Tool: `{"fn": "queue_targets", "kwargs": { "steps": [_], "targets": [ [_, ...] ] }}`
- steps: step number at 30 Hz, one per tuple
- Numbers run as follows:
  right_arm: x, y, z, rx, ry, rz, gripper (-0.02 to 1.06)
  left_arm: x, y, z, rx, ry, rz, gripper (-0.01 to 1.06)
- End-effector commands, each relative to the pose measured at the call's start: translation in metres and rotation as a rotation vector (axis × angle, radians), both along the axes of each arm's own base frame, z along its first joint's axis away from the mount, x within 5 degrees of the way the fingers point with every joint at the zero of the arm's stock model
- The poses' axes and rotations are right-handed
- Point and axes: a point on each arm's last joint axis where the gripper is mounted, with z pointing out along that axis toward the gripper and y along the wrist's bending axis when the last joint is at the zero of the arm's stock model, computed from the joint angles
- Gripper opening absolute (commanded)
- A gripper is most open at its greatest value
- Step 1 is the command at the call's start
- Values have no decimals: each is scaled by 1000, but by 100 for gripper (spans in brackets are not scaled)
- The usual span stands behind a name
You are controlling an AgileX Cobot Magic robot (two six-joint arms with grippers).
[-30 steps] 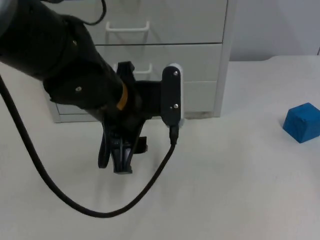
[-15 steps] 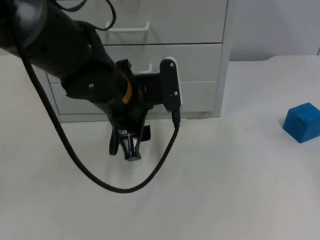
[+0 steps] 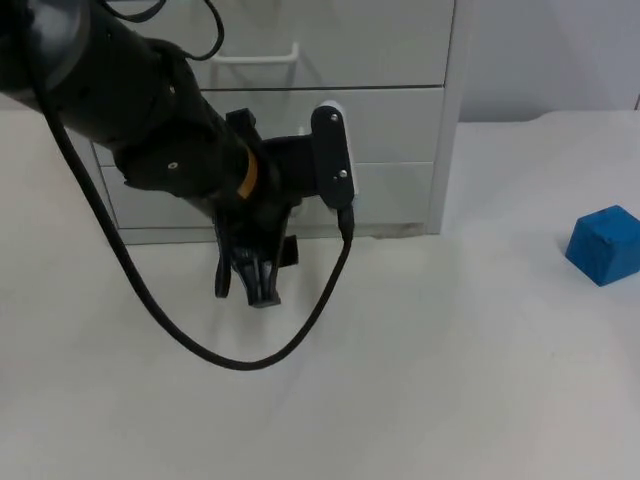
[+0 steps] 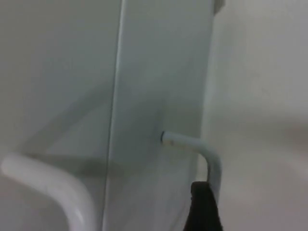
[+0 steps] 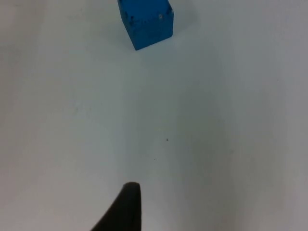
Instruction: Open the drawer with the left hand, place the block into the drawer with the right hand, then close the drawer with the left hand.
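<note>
A white drawer cabinet (image 3: 400, 130) stands at the back of the table with all its drawers shut. Its upper handle (image 3: 255, 57) is in plain sight, and my left arm covers most of the one below. My left gripper (image 3: 243, 288) hangs open just in front of the cabinet's lowest drawer, pointing down and holding nothing. In the left wrist view a black fingertip (image 4: 204, 207) sits right by a white drawer handle (image 4: 192, 143). The blue block (image 3: 606, 245) rests on the table far to the right. My right gripper (image 5: 124, 211) waits above the table, some way short of the block (image 5: 145, 21).
White table (image 3: 450, 380) stretches in front of the cabinet and out to the block. The grey partition wall (image 3: 560, 50) rises behind the table to the cabinet's right. A second white handle (image 4: 48, 187) is close by in the left wrist view.
My left arm has swung back toward the cabinet, carrying the gripper from farther out on the table to just in front of the drawers. The block has not moved.
</note>
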Motion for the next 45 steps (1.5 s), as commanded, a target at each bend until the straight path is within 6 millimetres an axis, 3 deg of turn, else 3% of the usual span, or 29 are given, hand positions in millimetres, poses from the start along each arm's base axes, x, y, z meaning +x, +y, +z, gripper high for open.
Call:
{"fn": "queue_targets", "kwargs": {
  "steps": [1, 9, 12, 14, 15, 17, 18, 32, 45],
  "targets": [
    [1, 0, 3, 0, -23, -3, 105, 2, -1, 2, -2, -19, -22, 56],
    [1, 0, 3, 3, -24, -4, 105, 15, 12, -13, 52, 5, 27, 56],
    [1, 0, 3, 3, -26, -4, 105, 15, 12, -20, 64, 21, 28, 51],
    [1, 0, 3, 3, -26, -4, 105, 14, 14, -20, 74, 28, 40, 36],
    [1, 0, 3, 3, -26, -4, 105, 14, 14, -20, 74, 28, 40, 36],
    [2, 0, 3, 3, -30, -4, 105, 12, 13, -21, 97, 40, 47, 7],
    [2, 0, 3, 3, -30, -4, 105, 10, 12, -22, 110, 45, 48, 0],
    [2, 0, 3, 17, -31, -8, 105, -11, -5, -17, 176, 72, 72, 0],
    [2, 1, 3, 23, -31, -9, 105, -84, -17, -14, 190, 143, 26, 0]
  ]
}}
